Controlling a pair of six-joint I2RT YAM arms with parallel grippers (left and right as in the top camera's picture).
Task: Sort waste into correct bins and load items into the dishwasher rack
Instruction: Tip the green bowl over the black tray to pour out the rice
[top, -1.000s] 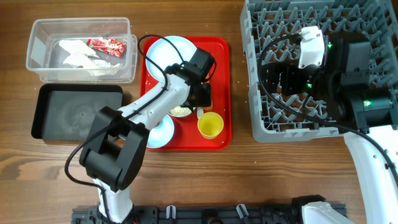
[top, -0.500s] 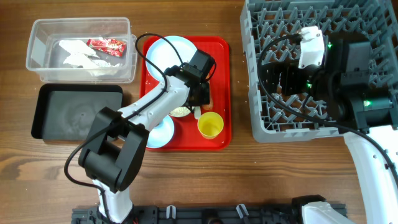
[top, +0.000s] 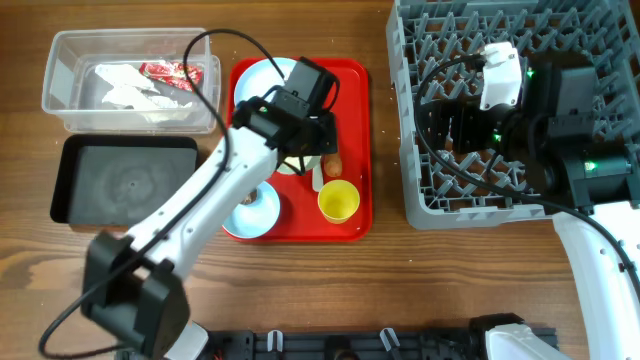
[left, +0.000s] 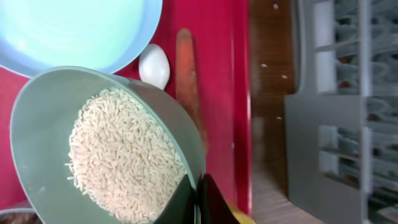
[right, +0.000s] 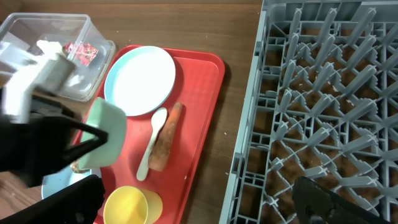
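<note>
My left gripper (top: 303, 152) is shut on the rim of a small pale bowl (left: 106, 143) full of white rice (left: 124, 162), held tilted above the red tray (top: 350, 120). The fingers (left: 198, 202) pinch the rim. Under it lie the pale blue plate (left: 81, 31), white spoon (left: 153, 65) and orange carrot (left: 188, 81). The yellow cup (top: 338, 200) and second bowl (top: 255, 212) stand at the tray's front. The clear tub (top: 70, 60) holds the red wrapper (top: 172, 71) and white paper (top: 125, 88). The black tub (top: 125, 180) lies below it. My right gripper (right: 199, 205) is open over the grey rack (top: 500, 30).
The rack's upright pegs (right: 323, 93) fill the right side. A strip of bare wood (top: 385, 150) separates tray and rack. The held bowl also shows in the right wrist view (right: 107, 134), with the left arm's body dark at the left.
My left gripper has lifted the rice bowl off the tray almost straight up, uncovering the spoon and carrot. The arm has risen. The right arm has not moved.
</note>
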